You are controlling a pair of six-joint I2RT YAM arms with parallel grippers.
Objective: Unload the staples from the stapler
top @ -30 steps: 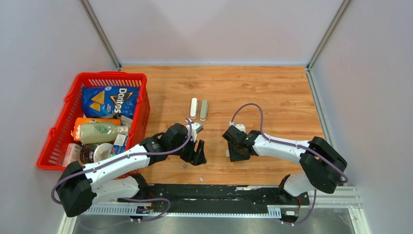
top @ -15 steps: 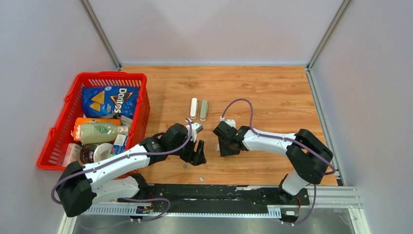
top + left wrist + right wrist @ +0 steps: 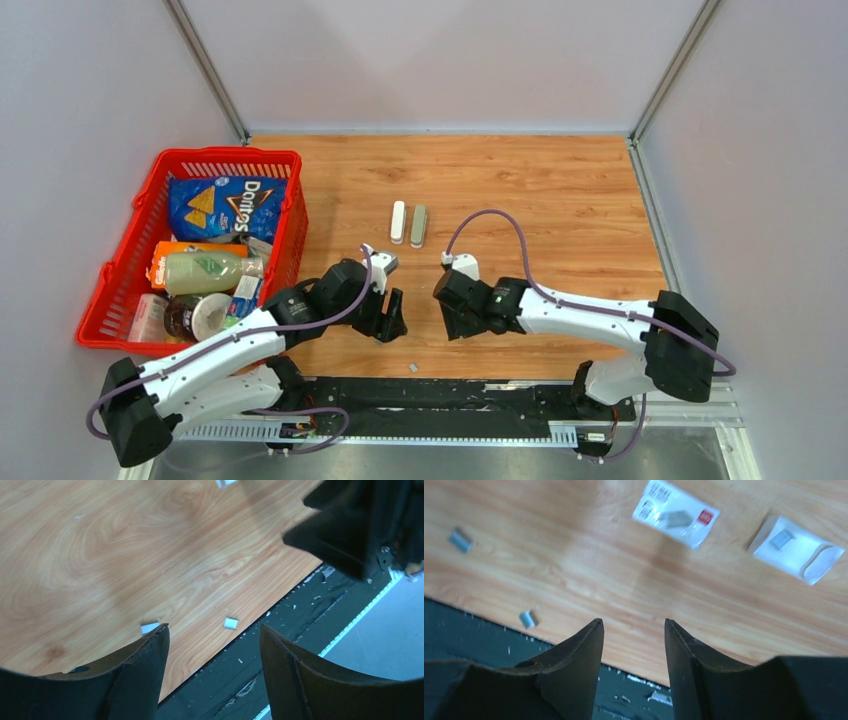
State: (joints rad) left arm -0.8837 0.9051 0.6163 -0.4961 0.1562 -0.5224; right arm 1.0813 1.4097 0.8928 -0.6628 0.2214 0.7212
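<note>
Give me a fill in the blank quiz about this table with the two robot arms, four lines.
The Doritos bag lies in the ___ basket.
The left hand and the right hand each hold ___.
In the right wrist view, ___ white packets lie flat.
Small grey staples lie loose on the ___ tabletop.
Missing words: red; nothing; two; wooden.

I see a red basket [image 3: 228,153] at the tabletop's [image 3: 560,190] left edge, holding a Doritos bag [image 3: 225,207] and a pale bottle [image 3: 205,272]. Two whitish packets [image 3: 675,513] [image 3: 796,550] lie near the front edge.
</note>
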